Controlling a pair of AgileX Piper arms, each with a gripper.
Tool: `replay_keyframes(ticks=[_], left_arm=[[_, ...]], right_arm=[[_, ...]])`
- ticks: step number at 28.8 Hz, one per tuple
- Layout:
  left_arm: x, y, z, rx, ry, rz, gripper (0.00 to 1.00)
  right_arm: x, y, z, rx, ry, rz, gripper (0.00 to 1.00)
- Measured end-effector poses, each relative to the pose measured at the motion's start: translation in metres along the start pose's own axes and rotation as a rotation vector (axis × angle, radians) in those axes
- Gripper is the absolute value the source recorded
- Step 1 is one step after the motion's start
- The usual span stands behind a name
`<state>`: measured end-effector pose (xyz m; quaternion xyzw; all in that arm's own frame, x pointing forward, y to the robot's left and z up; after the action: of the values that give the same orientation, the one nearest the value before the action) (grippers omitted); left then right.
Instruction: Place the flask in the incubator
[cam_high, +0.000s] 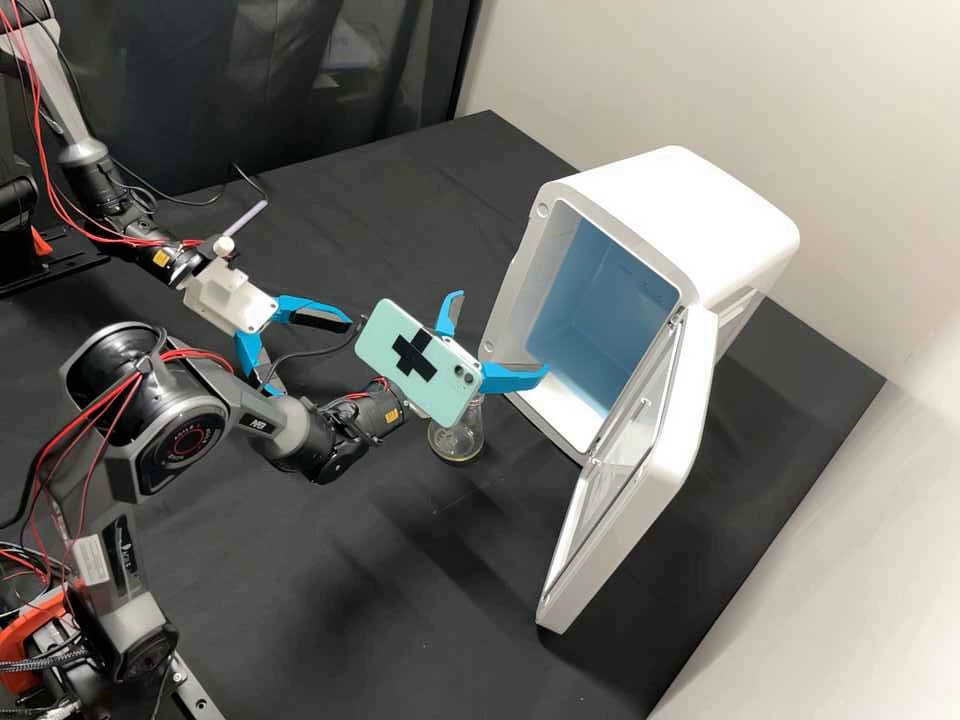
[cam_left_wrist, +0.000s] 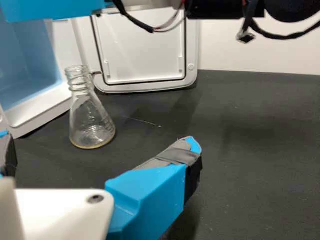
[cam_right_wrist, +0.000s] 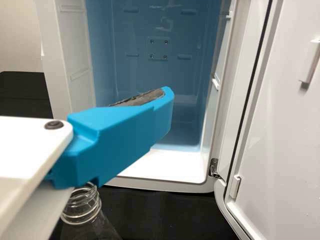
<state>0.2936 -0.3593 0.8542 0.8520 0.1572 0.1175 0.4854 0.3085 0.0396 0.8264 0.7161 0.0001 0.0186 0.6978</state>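
Wide shot first: a matte black counter (cam_high: 400, 560) runs across the frame, with a plain white wall (cam_high: 800, 100) on the far side and a dark curtain (cam_high: 250, 70) hanging behind.

Biggest thing on it is the white boxy plastic incubator (cam_high: 690, 215), with rounded corners, a smooth shell and a pale blue lining. Its white hinged door (cam_high: 640, 450) hangs wide open, the lower corner down on the counter.

In comes the dark grey right arm (cam_high: 290, 430), red cables looped along it, carrying a mint-green phone with a black tape cross (cam_high: 420, 362) on its wrist. The right claw (cam_high: 487, 345) is spread wide and gripping nothing, its bright blue fingers poised just in front of the incubator's mouth.

Behind it, the left claw (cam_high: 310, 352) hangs above the counter, fingers parted too, hands empty.

And the smallest player: the clear glass conical flask (cam_high: 455, 437), threaded at the neck, stands upright on the counter just outside the open incubator, directly below the right claw. From the right wrist its neck (cam_right_wrist: 82, 210) sits beneath a finger, untouched.
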Motion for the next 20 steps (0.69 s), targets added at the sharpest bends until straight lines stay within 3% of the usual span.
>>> replay_keyframes(ticks=[20], left_arm=[[-0.002,0.0056,-0.023,-0.019,0.074,0.019,1.0]], right_arm=[[-0.003,0.0,0.002,0.0,-0.002,0.004,1.0]])
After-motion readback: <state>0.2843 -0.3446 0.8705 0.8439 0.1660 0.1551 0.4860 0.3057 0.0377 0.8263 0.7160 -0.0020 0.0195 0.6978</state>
